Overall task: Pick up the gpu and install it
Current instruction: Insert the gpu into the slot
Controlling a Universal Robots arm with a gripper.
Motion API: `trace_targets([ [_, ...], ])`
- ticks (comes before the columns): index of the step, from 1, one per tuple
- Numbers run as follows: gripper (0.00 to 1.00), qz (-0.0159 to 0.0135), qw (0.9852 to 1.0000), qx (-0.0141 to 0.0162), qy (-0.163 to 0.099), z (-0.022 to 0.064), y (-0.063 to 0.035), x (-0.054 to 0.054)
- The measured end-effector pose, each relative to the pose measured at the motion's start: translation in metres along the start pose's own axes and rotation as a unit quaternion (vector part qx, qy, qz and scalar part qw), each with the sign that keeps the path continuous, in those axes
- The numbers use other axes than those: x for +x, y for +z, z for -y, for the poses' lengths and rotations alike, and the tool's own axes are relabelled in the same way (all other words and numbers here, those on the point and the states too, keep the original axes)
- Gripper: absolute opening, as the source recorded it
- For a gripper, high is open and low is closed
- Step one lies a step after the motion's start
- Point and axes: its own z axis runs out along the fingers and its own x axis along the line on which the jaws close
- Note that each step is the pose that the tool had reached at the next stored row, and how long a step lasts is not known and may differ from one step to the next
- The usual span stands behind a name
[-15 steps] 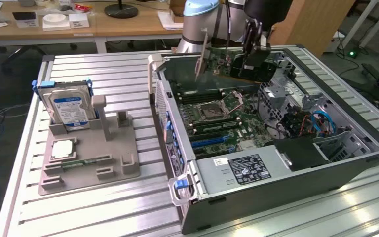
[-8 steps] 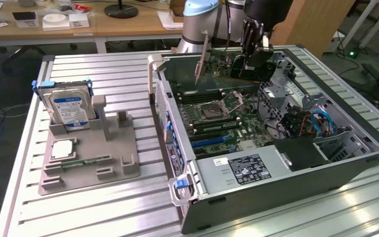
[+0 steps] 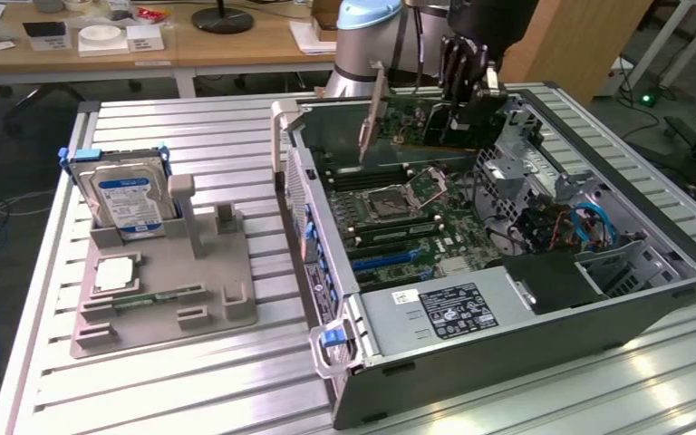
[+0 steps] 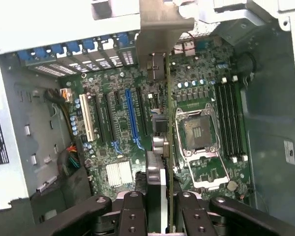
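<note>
Jaws of the gripper [image 4: 161, 206] partly closed and clamped on the gpu [image 4: 157, 167], which hangs edge-down (bracket toward the case's rear wall) above the motherboard [image 4: 113, 137], its long axis parallel to the blue slot [image 4: 132, 115], offset toward the CPU socket [image 4: 199, 132].

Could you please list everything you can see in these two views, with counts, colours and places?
table: one, silvery slats, under everything.
computer case: one, dark grey, open, exterior view's right.
motherboard: one, green, inside the case.
holder: one, grey, exterior view's left.
hard drive: one, silver, blue-white label, upright in the holder.
memory stick: one, green, flat on the holder.
gpu: one, dark with silvery bracket, held over the motherboard.
arm: one, pale blue-grey, behind the case.
gripper: one, black, shut on the gpu.
</note>
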Motion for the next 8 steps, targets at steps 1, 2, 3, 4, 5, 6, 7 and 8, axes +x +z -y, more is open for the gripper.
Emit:
trace_targets([
  [1,0.28,0.0001,1.0,0.0002,-0.007,0.0,0.0008,0.0001],
  [2,0.28,0.0001,0.9999,0.0001,-0.013,0.0001,0.0016,0.0004],
  [3,0.28,0.0001,0.9999,0.0001,-0.015,0.0002,0.0028,0.0011],
  [4,0.28,0.0003,0.9999,0.0004,-0.016,0.0001,0.0041,0.0014],
  [5,0.28,0.0003,0.9998,0.0005,-0.018,0.0001,0.0055,0.0015],
  [6,0.28,0.0003,0.9998,0.0007,-0.019,0.0001,0.0069,0.0019],
  [7,0.28,0.0003,0.9998,0.0007,-0.019,0.0001,0.0087,0.0026],
  [8,0.28,0.0002,0.9998,0.0007,-0.019,0.0001,0.0106,0.0033],
])
